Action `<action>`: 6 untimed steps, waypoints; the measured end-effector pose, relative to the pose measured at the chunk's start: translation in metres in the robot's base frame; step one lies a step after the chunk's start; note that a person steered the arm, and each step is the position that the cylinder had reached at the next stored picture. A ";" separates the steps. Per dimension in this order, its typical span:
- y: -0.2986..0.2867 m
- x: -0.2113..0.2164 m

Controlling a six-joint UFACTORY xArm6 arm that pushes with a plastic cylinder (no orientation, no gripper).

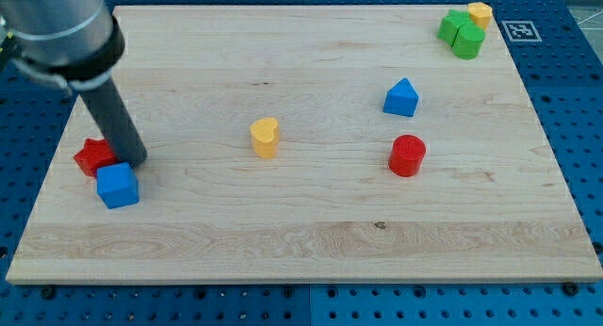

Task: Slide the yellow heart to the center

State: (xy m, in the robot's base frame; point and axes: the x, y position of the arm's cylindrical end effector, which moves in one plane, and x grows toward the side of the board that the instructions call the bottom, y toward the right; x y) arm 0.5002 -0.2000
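The light I see is bright and even, with no glare. Shadows under the blocks are small and soft. My rod's top looks blurry.

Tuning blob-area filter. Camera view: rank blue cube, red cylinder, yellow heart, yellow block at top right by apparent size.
1. blue cube
2. red cylinder and yellow heart: look alike, not ranked
3. yellow block, partly hidden by green blocks and farthest, so unsure

Pale grained wood board (311,232), smooth and matt, on a blue perforated table (565,72); dark matt rod (111,119)
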 end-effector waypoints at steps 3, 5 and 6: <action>0.109 -0.008; 0.134 -0.022; 0.163 -0.050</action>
